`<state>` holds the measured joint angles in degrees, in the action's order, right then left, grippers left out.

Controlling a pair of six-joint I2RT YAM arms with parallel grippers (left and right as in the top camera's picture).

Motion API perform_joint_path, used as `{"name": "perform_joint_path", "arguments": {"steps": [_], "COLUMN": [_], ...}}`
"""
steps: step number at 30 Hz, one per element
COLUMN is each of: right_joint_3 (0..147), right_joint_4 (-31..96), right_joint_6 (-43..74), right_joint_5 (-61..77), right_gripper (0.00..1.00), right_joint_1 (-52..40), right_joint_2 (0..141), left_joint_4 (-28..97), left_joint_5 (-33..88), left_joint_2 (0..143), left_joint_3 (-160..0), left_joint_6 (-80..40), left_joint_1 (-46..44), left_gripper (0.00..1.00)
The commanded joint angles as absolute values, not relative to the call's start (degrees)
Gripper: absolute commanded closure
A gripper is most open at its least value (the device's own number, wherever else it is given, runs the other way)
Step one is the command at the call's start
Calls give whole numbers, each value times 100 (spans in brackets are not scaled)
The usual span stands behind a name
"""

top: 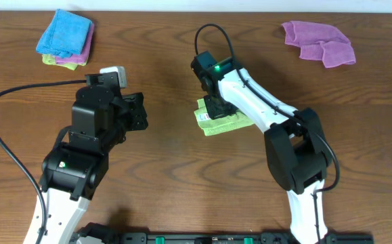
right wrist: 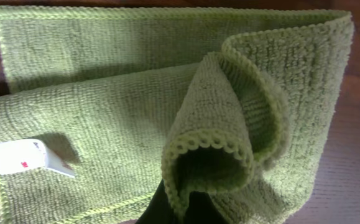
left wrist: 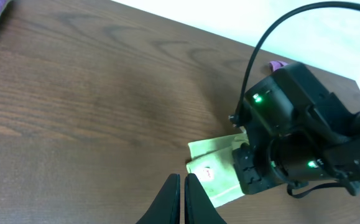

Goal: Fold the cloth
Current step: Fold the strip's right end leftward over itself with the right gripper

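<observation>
Right gripper (top: 216,107) pinched a raised fold of the cloth (top: 226,125) at the middle of the table (top: 168,54), left gripper (left wrist: 183,196) closed and apart; fold wanted laying flat, edges matched, before release.

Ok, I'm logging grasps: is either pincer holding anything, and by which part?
The right pincer pinches the green cloth by a doubled-over hemmed edge. The left pincer is shut, holding nothing.

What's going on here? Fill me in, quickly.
The right hand is down on the lime-green cloth at mid-table, pinching a raised fold of it; the cloth lies partly folded. The left hand hovers apart, shut and empty. The purple cloth and the stack of cloths lie untouched at the far edge.
</observation>
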<state>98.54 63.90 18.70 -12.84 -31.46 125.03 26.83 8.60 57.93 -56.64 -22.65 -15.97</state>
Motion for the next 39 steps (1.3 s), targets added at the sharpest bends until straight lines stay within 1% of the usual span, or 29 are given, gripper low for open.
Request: {"name": "perform_joint_path", "arguments": {"steps": [1,17,18,19,20,21,25,26,28,31,32,33,36,37,38,39], "right_joint_3": [9850,9850,9850,9850,9850,9850,9859,9861,9913,10049,10095,10158,10481,10582,10648,10689], "right_joint_4": [6386,6274,6250,6235,6233,6200,6005,5972,5966,5975,6003,6042,6364,6460,6528,6573], "right_joint_6": [1903,1900,1900,1900,1903,1900,1514,1514,1455,1009,974,967,978,980,989,1094], "right_joint_5": [-1256,-1201,-1199,-1173,-1157,-996,-176,-51,331,862,825,729,163,-16,-169,-290], "right_gripper": [99,98,89,71,40,21,17,18,23,30,32,37,44,57,83,98], "right_joint_1": [-3326,-3898,-3922,-3938,-3948,-3953,-3896,-3859,-3787,-3656,-3618,-3557,-3232,-3107,-2974,-2836], "right_joint_2": [12499,12529,12538,12538,12538,12538,12536,12536,12536,12519,12505,12495,12390,12355,12320,12309], "left_joint_4": [2707,2720,2720,2720,2720,2720,2681,2672,2670,2670,2672,2679,2679,2681,2681,2681], "left_joint_5": [794,860,860,860,860,860,838,836,834,812,742,650,462,425,429,429], "left_joint_2": [5719,5719,5719,5719,5719,5719,5719,5719,5719,5721,5721,5721,5721,5728,5745,5780], "left_joint_3": [-5673,-5673,-5673,-5673,-5673,-5673,-5673,-5673,-5673,-5673,-5673,-5673,-5673,-5673,-5673,-5673], "left_joint_6": [-2274,-2276,-2276,-2276,-2276,-2276,-2274,-2276,-2274,-2276,-2276,-2276,-2298,-2327,-2340,-2364], "left_joint_1": [-1603,-1603,-1603,-1603,-1603,-1603,-1603,-1603,-1603,-1603,-1603,-1603,-1597,-1592,-1573,-1568], "left_gripper": [94,94,94,94,94,94,94,94,94,94,94,94,94,92,86,79]}}
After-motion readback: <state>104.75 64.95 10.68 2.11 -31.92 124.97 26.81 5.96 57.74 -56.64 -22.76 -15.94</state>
